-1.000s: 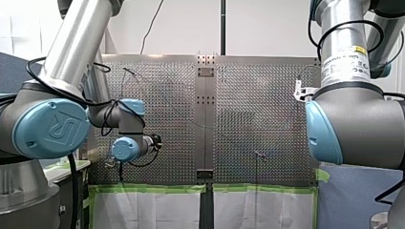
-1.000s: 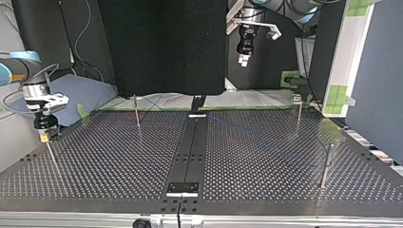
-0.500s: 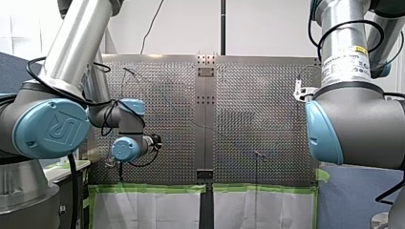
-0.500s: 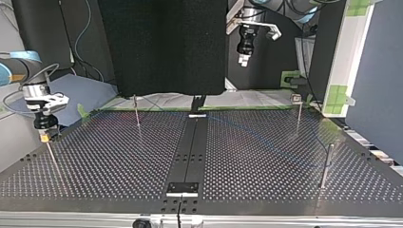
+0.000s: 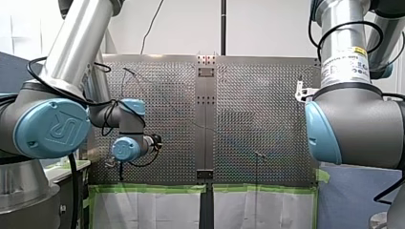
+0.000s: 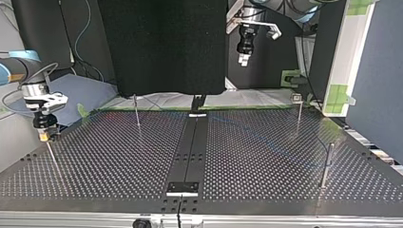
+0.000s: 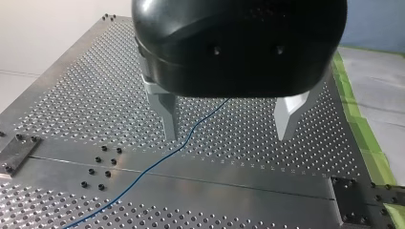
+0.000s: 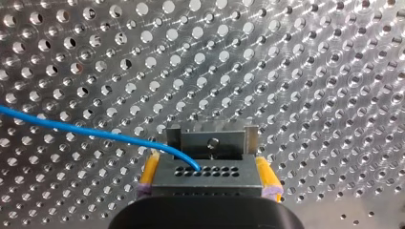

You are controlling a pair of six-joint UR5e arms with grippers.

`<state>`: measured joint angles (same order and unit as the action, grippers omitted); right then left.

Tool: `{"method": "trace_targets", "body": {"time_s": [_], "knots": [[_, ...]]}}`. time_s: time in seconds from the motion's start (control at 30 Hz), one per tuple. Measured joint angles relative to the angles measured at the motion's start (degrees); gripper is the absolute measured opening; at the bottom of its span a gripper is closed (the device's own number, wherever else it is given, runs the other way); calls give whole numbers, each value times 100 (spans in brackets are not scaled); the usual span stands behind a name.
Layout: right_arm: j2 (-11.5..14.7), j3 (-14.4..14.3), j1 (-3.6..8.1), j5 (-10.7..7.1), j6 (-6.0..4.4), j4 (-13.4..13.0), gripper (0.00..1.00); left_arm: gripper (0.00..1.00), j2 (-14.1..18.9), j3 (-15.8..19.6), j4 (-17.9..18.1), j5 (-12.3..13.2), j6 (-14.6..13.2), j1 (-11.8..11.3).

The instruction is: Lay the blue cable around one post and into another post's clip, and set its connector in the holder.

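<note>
In the right wrist view my right gripper (image 8: 206, 162) is shut on the grey connector (image 8: 205, 175), one yellow pad (image 8: 149, 171) against each side. The connector sits against the metal holder (image 8: 212, 140), and the blue cable (image 8: 86, 130) leaves its top face. At the top view's left my right gripper (image 6: 44, 135) stands on the holder's thin post (image 6: 52, 159). My left gripper (image 7: 227, 136) hangs open above the plate, with the blue cable (image 7: 157, 162) running on the plate below its metal fingers (image 7: 167, 114). In the top view it (image 6: 243, 59) is high at the back.
Thin posts stand on the perforated table (image 6: 119, 161): one at the back left (image 6: 136, 111), one at the back right (image 6: 298, 114), one at the near right (image 6: 327, 164). A dark strip (image 6: 190, 152) runs down the table's middle. A black panel (image 6: 161, 47) stands behind.
My right gripper has shifted very slightly toward the top view's left at the holder. My left arm has not moved.
</note>
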<state>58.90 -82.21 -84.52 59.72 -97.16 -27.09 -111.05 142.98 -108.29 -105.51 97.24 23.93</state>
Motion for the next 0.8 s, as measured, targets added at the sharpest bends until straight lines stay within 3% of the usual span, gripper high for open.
{"method": "trace_targets", "body": {"time_s": [0.03, 0.07, 0.1, 0.13, 0.17, 0.23, 0.27, 0.3, 0.33, 0.37, 0.4, 0.43, 0.8], "knots": [[0, 0, 0, 0, 0, 0, 20, 100, 0, 0, 0, 0, 1, 0], [0, 0, 0, 0, 0, 0, 20, 100, 0, 0, 0, 0, 1, 0], [0, 1, 0, 0, 0, 0, 27, 100, 0, 0, 0, 0, 0, 0], [0, 0, 0, 0, 0, 0, 38, 100, 0, 0, 0, 0, -1, 0], [0, 0, 0, 0, 0, 0, 38, 100, 0, 0, 0, 0, -2, 0], [0, 0, 0, 0, 0, 0, 54, 100, 1, 0, 0, -1, -2, 0], [0, 0, 0, 0, 0, 0, 54, 100, 0, 0, 0, -1, -3, 0], [0, 0, 0, 0, 0, 0, 75, 100, 0, 0, 0, -1, -3, 0], [0, 0, 0, 0, 0, 0, 86, 100, 0, 0, 0, -1, -2, -1], [0, 0, 0, 0, 0, -1, 86, 100, 1, -2, 0, 0, 0, -1], [0, 0, 0, 0, 0, 0, 96, 100, 1, -2, 0, -1, 1, -1], [0, 0, 0, 0, 0, 0, 100, 100, 1, -2, 0, 0, 2, -1], [0, 0, 0, 0, 0, 0, 100, 100, -1, 0, 0, 0, -2, -7]]}}
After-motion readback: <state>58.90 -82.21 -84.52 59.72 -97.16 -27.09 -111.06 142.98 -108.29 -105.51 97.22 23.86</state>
